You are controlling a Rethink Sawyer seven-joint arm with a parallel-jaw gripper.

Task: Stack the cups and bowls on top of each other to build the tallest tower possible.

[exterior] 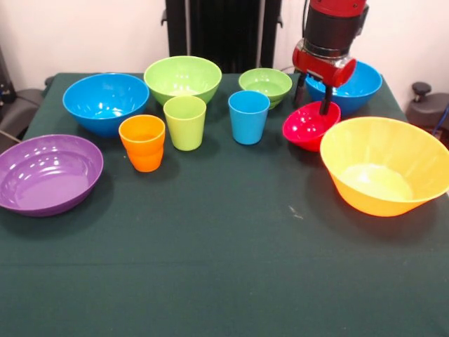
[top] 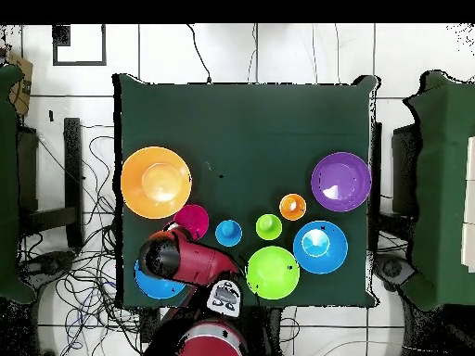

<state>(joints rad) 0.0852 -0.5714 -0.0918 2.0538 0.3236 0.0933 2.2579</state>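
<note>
My gripper [exterior: 313,100] stands at the far rim of the small red bowl [exterior: 309,126], one finger inside and one outside, open. The bowl is tilted; it also shows in the overhead view [top: 192,221]. The big yellow-orange bowl [exterior: 382,168] sits right beside it. The orange cup [exterior: 142,142], lime green cup [exterior: 185,122] and blue cup [exterior: 248,116] stand upright in a row. The purple bowl [exterior: 48,173], a blue bowl [exterior: 105,102], the large green bowl [exterior: 183,78], the small green bowl [exterior: 265,85] and a second blue bowl [exterior: 354,88] each stand alone. Nothing is stacked.
In the overhead view my arm [top: 176,260] covers the small green bowl and part of the second blue bowl [top: 153,283]. The green tablecloth [exterior: 210,267] is bare toward the camera. Cables lie on the floor [top: 83,269] around the table.
</note>
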